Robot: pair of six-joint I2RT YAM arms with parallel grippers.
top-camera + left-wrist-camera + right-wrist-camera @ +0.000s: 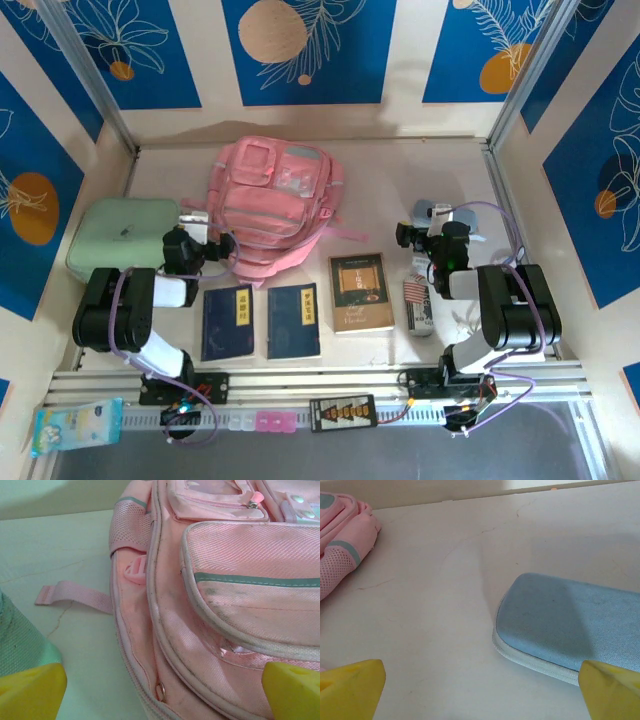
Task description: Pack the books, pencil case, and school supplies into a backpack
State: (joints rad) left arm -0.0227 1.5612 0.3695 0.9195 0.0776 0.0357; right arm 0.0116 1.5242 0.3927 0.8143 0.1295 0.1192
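Pink backpack lies flat — three books in a row beside it.

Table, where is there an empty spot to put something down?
The biggest bare patch of table lies between the backpack and the pencil case, behind the brown book. Another lies behind the mint-green case. The near row of books is crowded.
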